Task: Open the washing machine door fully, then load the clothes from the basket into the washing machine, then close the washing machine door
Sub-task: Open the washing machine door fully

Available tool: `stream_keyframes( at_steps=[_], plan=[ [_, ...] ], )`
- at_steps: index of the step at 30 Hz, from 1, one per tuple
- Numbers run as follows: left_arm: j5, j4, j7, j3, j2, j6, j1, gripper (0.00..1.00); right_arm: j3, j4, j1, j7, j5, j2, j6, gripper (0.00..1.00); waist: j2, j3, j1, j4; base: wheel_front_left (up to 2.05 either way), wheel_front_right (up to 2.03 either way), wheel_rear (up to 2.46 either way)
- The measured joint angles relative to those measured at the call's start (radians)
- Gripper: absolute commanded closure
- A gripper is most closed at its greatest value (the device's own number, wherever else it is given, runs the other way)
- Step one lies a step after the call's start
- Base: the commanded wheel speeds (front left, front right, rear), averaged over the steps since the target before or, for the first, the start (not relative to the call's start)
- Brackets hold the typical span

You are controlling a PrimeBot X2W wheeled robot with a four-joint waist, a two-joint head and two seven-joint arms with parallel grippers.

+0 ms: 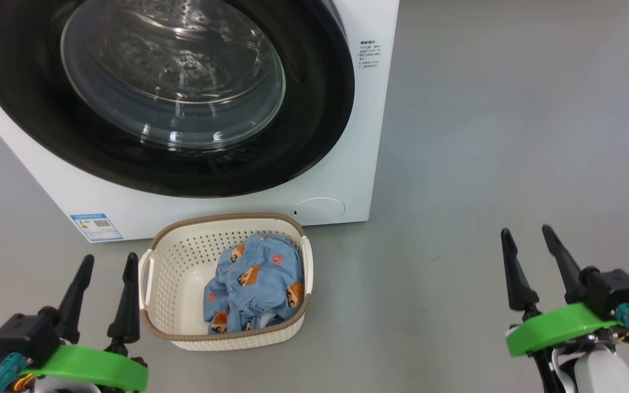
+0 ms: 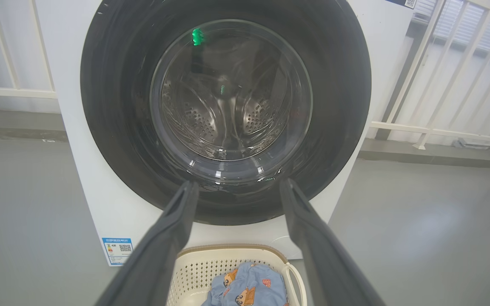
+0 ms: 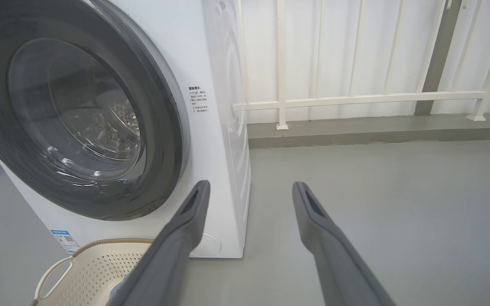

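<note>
Washing machine door [image 1: 161,93] shut flush on washing machine [image 1: 342,180]. Basket [image 1: 178,284] holding clothes [image 1: 257,284] sits just before machine's front. Left gripper [image 1: 109,258], right gripper [image 1: 526,230]: fingers apart, empty, short of machine. We locate door's latch edge first, pull in slow arc, mind basket under swing.

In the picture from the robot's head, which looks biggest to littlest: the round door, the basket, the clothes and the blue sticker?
1. washing machine door
2. basket
3. clothes
4. blue sticker
The basket sits farther from the camera, and the door looks far bigger.
</note>
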Motion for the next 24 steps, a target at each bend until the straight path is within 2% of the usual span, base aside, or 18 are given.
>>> stream_keyframes(
  at_steps=[4, 11, 16, 21, 22, 24],
  plan=[
    [-0.002, 0.000, 0.000, -0.001, 0.000, 0.000, 0.000, 0.00, 0.003, -0.010, -0.026, 0.000, 0.009, 0.000, 0.000, 0.00, 0.0000, 0.006, 0.0000, 0.001, 0.00, 0.00, 0.00],
    [-0.005, -0.006, 0.000, -0.025, 0.000, 0.000, 0.000, 0.00, -0.007, -0.038, -0.113, 0.000, 0.115, -0.001, 0.000, 0.00, 0.0000, 0.026, 0.0000, 0.006, 0.00, 0.00, 0.00],
    [-0.007, -0.006, 0.000, -0.043, 0.000, 0.000, -0.001, 0.00, -0.032, -0.023, -0.165, 0.000, 0.284, -0.002, 0.000, 0.00, 0.0000, 0.034, 0.0000, 0.009, 0.00, 0.00, 0.00],
    [-0.010, -0.006, 0.000, -0.053, 0.002, 0.000, -0.012, 0.00, -0.061, 0.053, -0.204, -0.006, 0.556, -0.002, 0.000, 0.00, 0.0000, 0.041, 0.0000, 0.014, 0.00, 0.00, 0.00],
    [-0.013, -0.006, 0.000, -0.056, 0.002, 0.000, -0.014, 0.00, -0.063, 0.069, -0.211, -0.007, 0.602, -0.002, 0.000, 0.45, 0.0000, 0.043, 0.0000, 0.016, 0.00, 0.00, 0.00],
    [-0.016, -0.006, 0.000, -0.061, 0.002, 0.000, -0.016, 0.00, -0.065, 0.096, -0.230, -0.007, 0.692, -0.002, 0.000, 0.82, 0.0000, 0.050, 0.0000, 0.018, 0.00, 0.00, 0.00]
  ],
)
